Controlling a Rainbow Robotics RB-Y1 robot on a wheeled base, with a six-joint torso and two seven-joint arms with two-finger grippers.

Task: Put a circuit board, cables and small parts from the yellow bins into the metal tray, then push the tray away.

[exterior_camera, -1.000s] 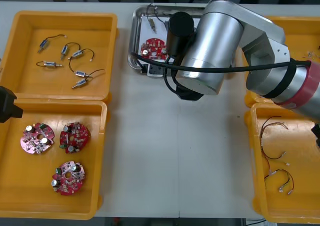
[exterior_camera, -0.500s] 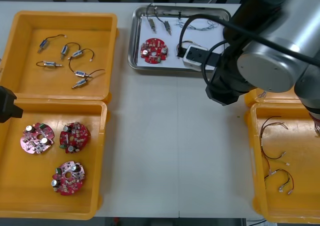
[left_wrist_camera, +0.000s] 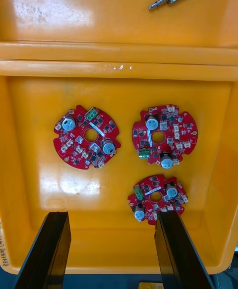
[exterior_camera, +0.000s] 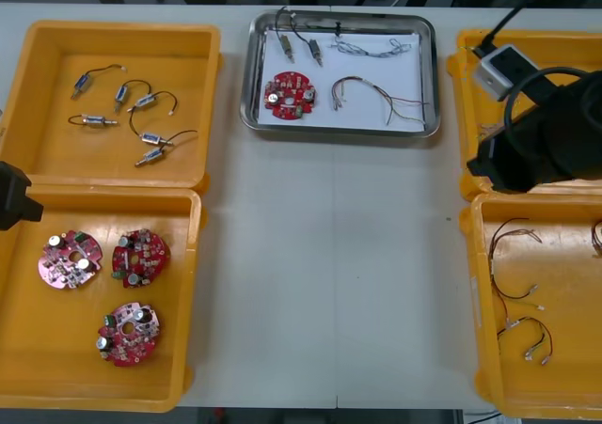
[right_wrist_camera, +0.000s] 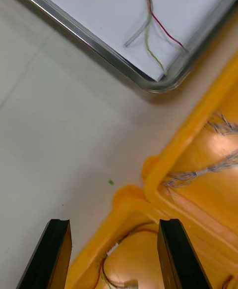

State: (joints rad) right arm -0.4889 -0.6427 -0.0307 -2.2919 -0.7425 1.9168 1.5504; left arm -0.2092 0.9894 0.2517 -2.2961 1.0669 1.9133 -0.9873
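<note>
Metal tray (exterior_camera: 339, 128) at the desk's (exterior_camera: 329, 255) 12 o'clock, holding a circuit board (exterior_camera: 289, 93), cables (exterior_camera: 359, 79) and small metal parts (exterior_camera: 283, 40). Right claw (right_wrist_camera: 113, 227), wide, at 3 o'clock over yellow bins (right_wrist_camera: 148, 170) — left claw (left_wrist_camera: 111, 217), wide, at 9 o'clock above spare boards (left_wrist_camera: 87, 137).

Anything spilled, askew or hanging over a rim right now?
Only the small metal parts' wires, which stick out over the tray's back rim. The metal tray sits square, its circuit board, red and yellow cable and small metal parts otherwise inside the rim. The right gripper hangs open near the right yellow bins; the left gripper, open, over the bin of boards.
</note>
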